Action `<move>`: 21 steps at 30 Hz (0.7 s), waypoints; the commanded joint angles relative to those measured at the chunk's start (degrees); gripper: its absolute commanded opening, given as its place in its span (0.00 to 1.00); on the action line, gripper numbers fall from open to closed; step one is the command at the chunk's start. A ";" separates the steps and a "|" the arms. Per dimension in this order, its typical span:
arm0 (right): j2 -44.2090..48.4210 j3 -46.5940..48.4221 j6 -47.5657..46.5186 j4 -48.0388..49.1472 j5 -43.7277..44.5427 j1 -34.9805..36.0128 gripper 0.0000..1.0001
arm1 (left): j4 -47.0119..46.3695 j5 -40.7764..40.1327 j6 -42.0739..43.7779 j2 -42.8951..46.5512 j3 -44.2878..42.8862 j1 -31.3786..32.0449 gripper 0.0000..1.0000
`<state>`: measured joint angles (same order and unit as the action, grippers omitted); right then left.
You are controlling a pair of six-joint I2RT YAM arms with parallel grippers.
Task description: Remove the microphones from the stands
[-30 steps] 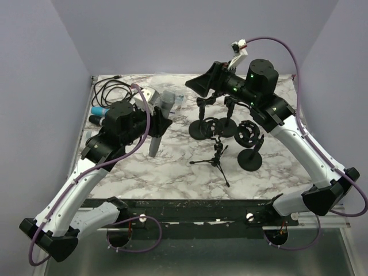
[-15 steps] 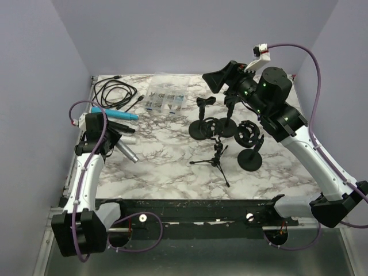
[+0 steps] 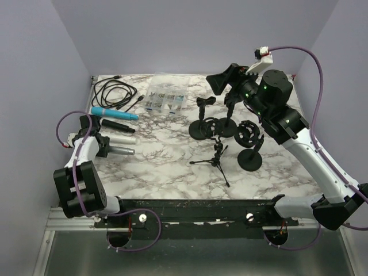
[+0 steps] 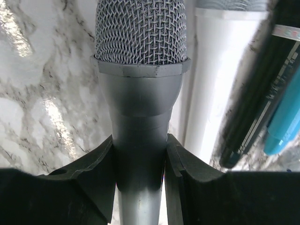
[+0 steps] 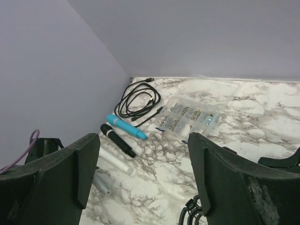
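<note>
— Table (image 3: 167, 168) first: where's the microphone (image 4: 139, 93)?
— Low at its left edge, far from the stands (image 3: 250, 160). Left gripper (image 4: 139, 164) clamps its smooth, stiff barrel below the mesh (image 4: 140, 28); likely weighty, slippery. Right gripper (image 5: 143, 173) gapes empty.

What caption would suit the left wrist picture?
Left pincer clamped on a silver microphone, marble table behind.

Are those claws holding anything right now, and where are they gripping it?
The left gripper clamps the silver microphone on its handle, just below the mesh head. The right gripper is open and empty.
</note>
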<state>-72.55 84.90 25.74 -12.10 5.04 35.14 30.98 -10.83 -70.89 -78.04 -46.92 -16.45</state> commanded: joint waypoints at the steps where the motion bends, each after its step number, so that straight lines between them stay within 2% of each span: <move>1: 1.43 -1.25 -1.88 -0.67 2.65 0.02 0.83 | -0.84 -0.61 -1.62 -4.02 -1.62 -2.84 0.00; 4: 1.13 -1.66 -1.95 -0.47 2.65 0.02 0.83 | -1.22 -0.37 -0.62 -5.91 -2.05 -3.65 0.00; 9: 0.89 -2.09 -1.95 -0.55 2.50 -0.02 0.83 | -2.37 -0.57 -0.27 -7.21 -1.88 -4.92 0.22; 17: 1.51 -2.59 -2.20 -0.56 3.48 0.02 0.83 | -3.37 -1.21 0.99 -7.39 -1.99 -5.17 0.25; 19: 1.49 -2.66 -2.14 -0.54 3.40 0.02 0.83 | -3.41 -1.13 1.19 -7.39 -2.04 -5.17 0.31; 21: 1.43 -2.71 -1.91 -0.42 3.22 0.02 0.83 | -3.89 -0.93 1.50 -7.28 -1.75 -5.17 0.42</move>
<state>-72.31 83.07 24.36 -12.58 6.85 35.14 28.73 -10.92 -70.50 -85.32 -47.40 -21.06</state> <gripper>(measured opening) 0.830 0.388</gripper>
